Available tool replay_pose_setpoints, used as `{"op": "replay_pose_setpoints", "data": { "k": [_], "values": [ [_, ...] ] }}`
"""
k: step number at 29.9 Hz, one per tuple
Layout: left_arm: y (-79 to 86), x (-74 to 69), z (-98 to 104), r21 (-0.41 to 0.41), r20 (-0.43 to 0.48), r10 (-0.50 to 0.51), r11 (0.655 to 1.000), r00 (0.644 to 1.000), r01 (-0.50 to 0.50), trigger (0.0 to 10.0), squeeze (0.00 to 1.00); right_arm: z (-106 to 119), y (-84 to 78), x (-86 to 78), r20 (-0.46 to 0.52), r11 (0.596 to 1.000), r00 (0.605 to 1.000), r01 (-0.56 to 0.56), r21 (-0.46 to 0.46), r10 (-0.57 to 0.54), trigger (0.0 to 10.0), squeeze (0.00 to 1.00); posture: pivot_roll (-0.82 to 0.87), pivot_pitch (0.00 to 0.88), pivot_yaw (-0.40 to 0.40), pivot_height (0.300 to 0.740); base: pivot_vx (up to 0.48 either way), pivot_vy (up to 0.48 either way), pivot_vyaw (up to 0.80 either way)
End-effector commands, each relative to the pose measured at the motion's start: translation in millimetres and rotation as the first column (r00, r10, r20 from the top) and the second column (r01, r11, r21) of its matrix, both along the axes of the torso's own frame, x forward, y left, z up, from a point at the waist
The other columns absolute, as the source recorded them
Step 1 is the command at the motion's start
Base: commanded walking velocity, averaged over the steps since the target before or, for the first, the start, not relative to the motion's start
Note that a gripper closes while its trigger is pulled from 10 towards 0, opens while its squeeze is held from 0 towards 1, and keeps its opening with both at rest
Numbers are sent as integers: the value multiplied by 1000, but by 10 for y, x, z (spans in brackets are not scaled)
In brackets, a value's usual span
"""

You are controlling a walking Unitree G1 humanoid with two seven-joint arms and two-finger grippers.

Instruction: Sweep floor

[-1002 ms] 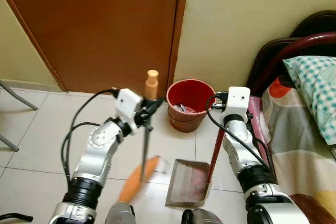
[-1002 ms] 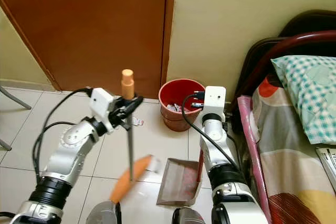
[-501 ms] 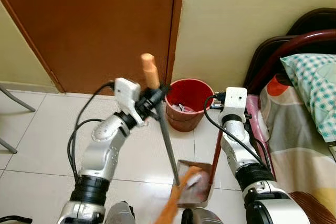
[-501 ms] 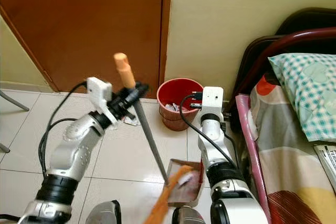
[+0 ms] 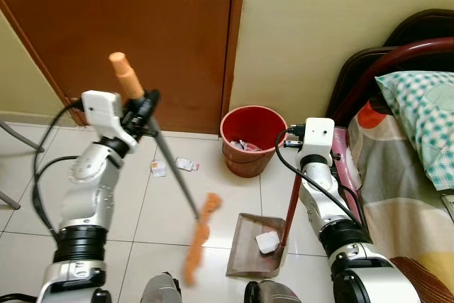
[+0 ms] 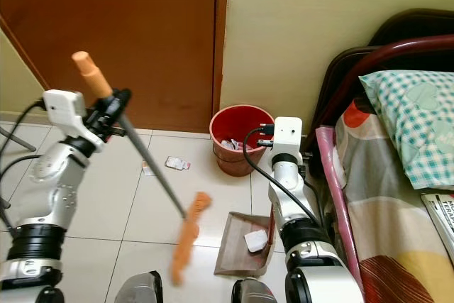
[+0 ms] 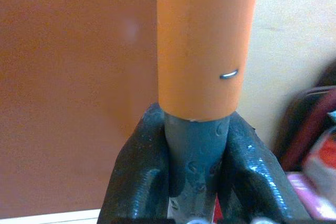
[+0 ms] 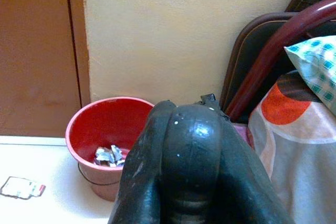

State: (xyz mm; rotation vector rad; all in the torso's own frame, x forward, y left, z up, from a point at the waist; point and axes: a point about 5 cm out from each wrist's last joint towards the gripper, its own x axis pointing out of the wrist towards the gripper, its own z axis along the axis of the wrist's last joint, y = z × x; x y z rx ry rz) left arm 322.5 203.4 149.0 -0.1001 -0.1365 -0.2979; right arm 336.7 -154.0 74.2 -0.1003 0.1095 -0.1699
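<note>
Left claw (image 5: 144,106) clamped on the grey shaft of the broom (image 5: 174,175) just below its orange grip, shaft slanting down to the blurred orange brush head (image 5: 198,239) over the white tile floor (image 5: 42,196) just left of the dustpan (image 5: 254,246). Right claw (image 8: 191,145) has its fingers pressed together around the dustpan's red handle (image 5: 291,207); pan sits on the floor with a white crumpled scrap (image 5: 267,241) in it, in front of the red bucket (image 5: 247,140) that holds more trash. Two paper bits (image 5: 187,164) lie on the tiles near the brown door (image 5: 142,33), bed (image 5: 404,175) to the right.
</note>
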Motion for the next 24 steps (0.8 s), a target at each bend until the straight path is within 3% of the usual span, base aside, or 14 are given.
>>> {"op": "replay_pose_setpoints", "data": {
  "k": [1, 8, 10, 16, 18, 24],
  "values": [
    [22, -35, -15, 19, 14, 7, 1000, 1000, -8, 10000, 0, 42, -73, 4, 24, 1000, 1000, 13, 19, -13, 10000, 0, 73, 95, -47, 740, 0, 0, 0],
    [87, -268, -446, 178, -64, 73, 982, 995, -61, 10000, 0, 332, -78, 10, 173, 992, 985, -24, 124, 2, 10000, 0, 62, 81, -46, 740, 0, 0, 0],
    [120, -285, -452, 199, -45, 112, 975, 993, -101, 10000, 0, 377, -71, 12, 189, 990, 982, -32, 137, 5, 10000, 0, 60, 83, -48, 740, 0, 0, 0],
    [167, -361, -556, 207, -52, 192, 962, 980, -178, 10000, 0, 556, -16, 35, 233, 980, 972, -63, 187, 18, 10000, 0, 59, 78, -55, 740, 0, 0, 0],
    [144, -425, -677, 225, -83, 208, 957, 975, -185, 10000, 0, 790, 102, 79, 302, 968, 951, -132, 215, 62, 10000, 0, 57, 75, -56, 740, 0, 0, 0],
    [148, -483, -757, 211, -111, 239, 954, 965, -212, 10000, 0, 1050, 190, 126, 360, 939, 928, -206, 277, 97, 10000, 0, 39, 68, -51, 740, 0, 0, 0]
  ]
}}
